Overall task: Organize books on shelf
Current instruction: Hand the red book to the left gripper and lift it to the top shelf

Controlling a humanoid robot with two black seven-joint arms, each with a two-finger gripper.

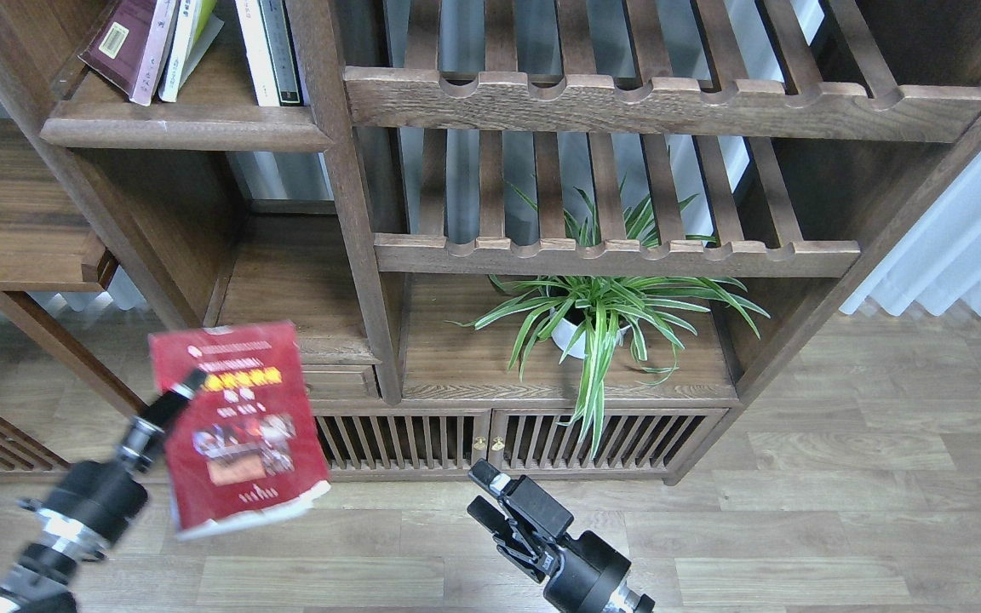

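Note:
My left gripper (180, 393) is shut on the left edge of the bright red book (239, 426), which has a yellow title and small photos. It holds the book in the air at the lower left, cover facing me, blurred by motion. My right gripper (484, 491) is open and empty at the bottom centre, apart from the book. The dark maroon book (124, 42) leans on the solid dark-brown shelf (184, 128) at the top left, beside thin white and green books (265, 47).
Slatted racks (618, 251) with notched rails fill the bookcase's middle. A potted spider plant (601, 319) stands on the low cabinet top. A small drawer (333, 383) sits behind the red book. A wooden side table (14, 221) is at the left.

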